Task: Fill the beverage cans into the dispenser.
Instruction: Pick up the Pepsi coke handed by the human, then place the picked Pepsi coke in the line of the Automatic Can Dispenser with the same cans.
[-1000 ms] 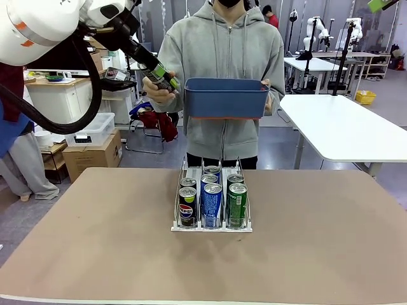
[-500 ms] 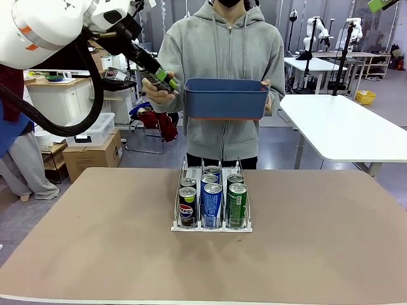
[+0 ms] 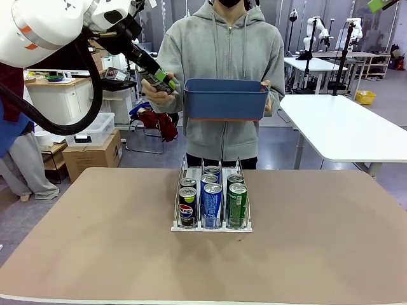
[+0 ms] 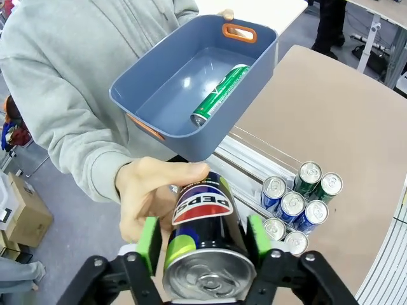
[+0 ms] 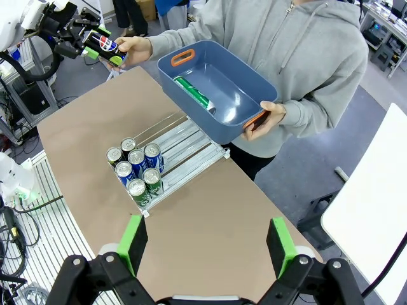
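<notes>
In left gripper [image 4: 203, 234], Pepsi can [image 4: 200, 210], slightly lower.

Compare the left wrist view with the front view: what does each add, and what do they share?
The left wrist view adds the inside of the blue bin, where one green can lies on its side, and the Pepsi logo on the black can between the left gripper's pads, with the person's hand touching it. The front view adds the front labels in the dispenser, black, blue, green, and the bin's outer wall. Both share the gripper and hand beside the held-up bin, and seven cans in the dispenser.
</notes>
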Robot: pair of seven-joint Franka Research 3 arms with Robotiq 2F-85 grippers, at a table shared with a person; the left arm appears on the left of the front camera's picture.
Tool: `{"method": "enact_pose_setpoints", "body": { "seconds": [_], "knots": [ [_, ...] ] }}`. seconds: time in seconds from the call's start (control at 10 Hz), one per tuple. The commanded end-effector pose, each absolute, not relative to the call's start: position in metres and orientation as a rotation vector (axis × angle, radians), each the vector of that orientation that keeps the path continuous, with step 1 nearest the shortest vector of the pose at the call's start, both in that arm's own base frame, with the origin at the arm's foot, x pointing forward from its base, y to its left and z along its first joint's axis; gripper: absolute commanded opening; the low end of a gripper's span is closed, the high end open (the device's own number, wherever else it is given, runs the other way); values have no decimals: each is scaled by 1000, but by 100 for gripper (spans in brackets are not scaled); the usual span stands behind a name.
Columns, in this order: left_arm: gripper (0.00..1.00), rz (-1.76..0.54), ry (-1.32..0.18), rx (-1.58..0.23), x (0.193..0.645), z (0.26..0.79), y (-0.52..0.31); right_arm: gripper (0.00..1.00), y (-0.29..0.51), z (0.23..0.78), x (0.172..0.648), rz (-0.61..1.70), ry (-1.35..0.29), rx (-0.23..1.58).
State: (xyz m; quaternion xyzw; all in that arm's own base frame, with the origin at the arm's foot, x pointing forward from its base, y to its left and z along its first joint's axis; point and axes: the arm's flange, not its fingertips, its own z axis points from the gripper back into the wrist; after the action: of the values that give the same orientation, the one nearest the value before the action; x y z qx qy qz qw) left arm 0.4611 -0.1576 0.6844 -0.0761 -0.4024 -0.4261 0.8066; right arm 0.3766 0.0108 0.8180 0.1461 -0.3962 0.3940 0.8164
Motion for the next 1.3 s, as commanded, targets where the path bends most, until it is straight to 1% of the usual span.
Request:
{"method": "enact_pose_setpoints", "body": {
  "seconds": [0.0,0.1,1.0,1.1,1.2],
  "knots": [
    [36,-887,-867,-143,457,685,-156,100,11,816,375,842,-842,316],
    [0,-882,-875,-145,455,687,-157,100,11,816,375,842,-842,316],
    [0,-895,-855,-107,448,694,-156,100,11,816,375,842,-842,316],
    [24,-888,-859,-131,455,692,-157,100,11,816,375,842,-842,316],
    [24,-888,-859,-131,455,692,-157,100,11,816,375,842,-842,316]
  ]
}}
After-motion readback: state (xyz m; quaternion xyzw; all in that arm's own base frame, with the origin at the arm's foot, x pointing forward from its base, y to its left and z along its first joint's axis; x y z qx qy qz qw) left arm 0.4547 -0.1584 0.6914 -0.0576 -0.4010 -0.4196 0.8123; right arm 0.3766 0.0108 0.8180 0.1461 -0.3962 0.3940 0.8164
